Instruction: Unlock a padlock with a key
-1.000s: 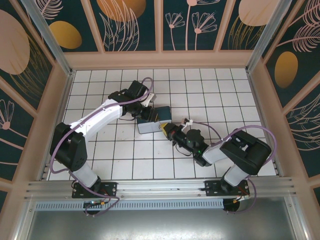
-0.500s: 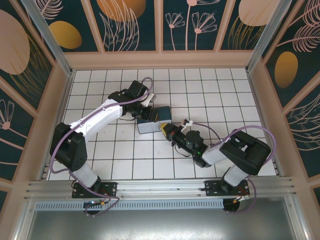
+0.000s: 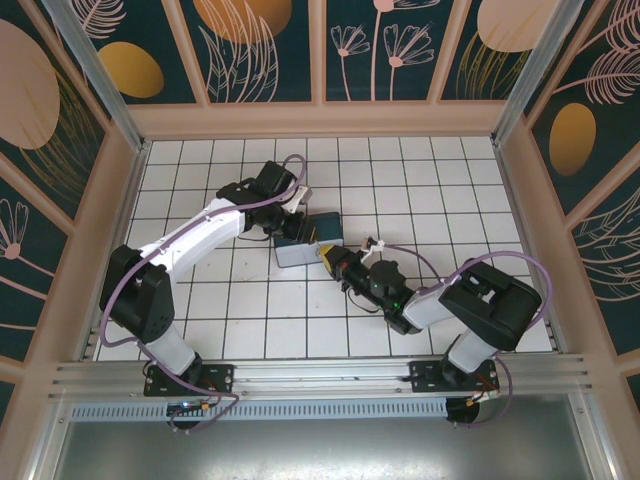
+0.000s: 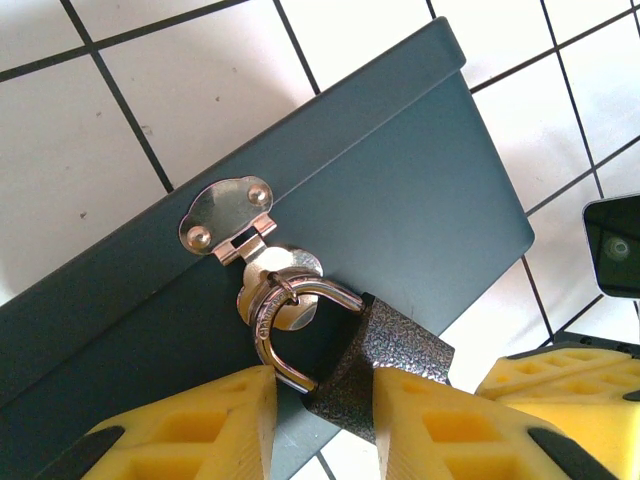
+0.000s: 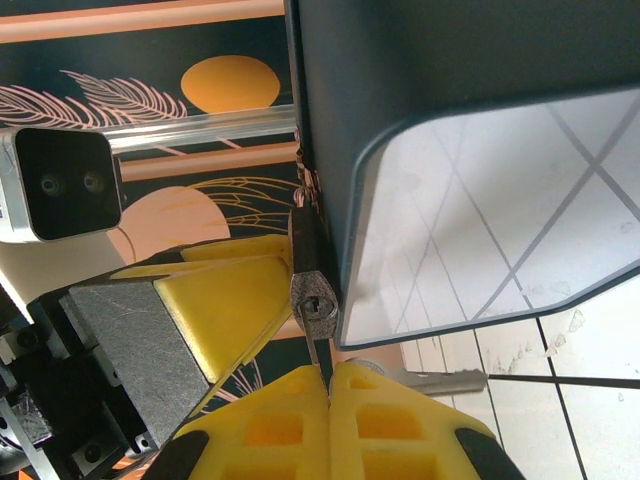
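Left arm ran from its near-left base diagonally up and right over the white tiled table (image 3: pixel 420 180), with the wrist bent down at the far side of the dark box (image 4: pixel 400 180) in the middle. Left gripper (image 4: pixel 325 392) was clamped on the padlock (image 4: pixel 392 358), a yellow pad on each side of the dark textured body. The padlock hung at the box front, its silvery shackle threaded through the hasp loop.

Right arm was folded at the elbow on the near right, forearm low and stretched left toward the box's near-right corner. Right gripper (image 5: pixel 328 378) had its pads pressed together, pinching the key (image 5: pixel 314 352). The thin blade stuck up out of the pads, its tip at the padlock's silvery bottom end. Couldn't tell whether it was in the keyway.
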